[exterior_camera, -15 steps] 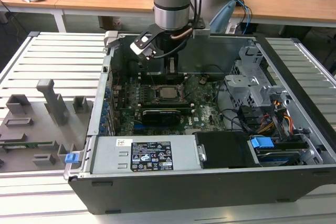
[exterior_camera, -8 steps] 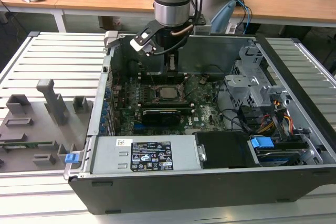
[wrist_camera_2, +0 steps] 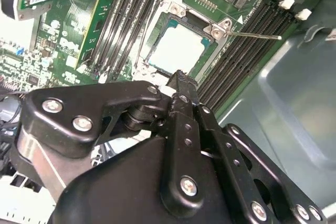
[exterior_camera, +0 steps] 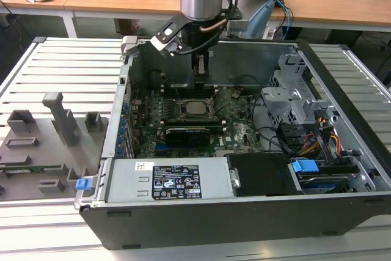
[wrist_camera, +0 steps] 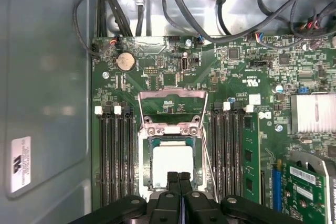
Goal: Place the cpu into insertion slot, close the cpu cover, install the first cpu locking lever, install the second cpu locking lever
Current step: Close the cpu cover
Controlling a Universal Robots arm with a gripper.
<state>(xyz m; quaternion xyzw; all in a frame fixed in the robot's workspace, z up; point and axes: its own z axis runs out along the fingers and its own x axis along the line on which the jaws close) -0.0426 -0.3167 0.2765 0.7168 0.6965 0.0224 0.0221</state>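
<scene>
My pincer, pinched together and empty at the chip's twelve o'clock in the exterior view, should push the seemingly raised cover down evenly.

One cpu and one insertion slot lie just past the tips of the single hand. One cpu cover is farther out. Two levers: first lever, second lever. One coin battery.

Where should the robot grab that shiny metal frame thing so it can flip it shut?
Probably the free crossbar of the cpu cover, at the end opposite its hinge, coming from above. The cover is flipped open, off the cpu, and that thin flat bar is bare for jaws to pinch.
</scene>
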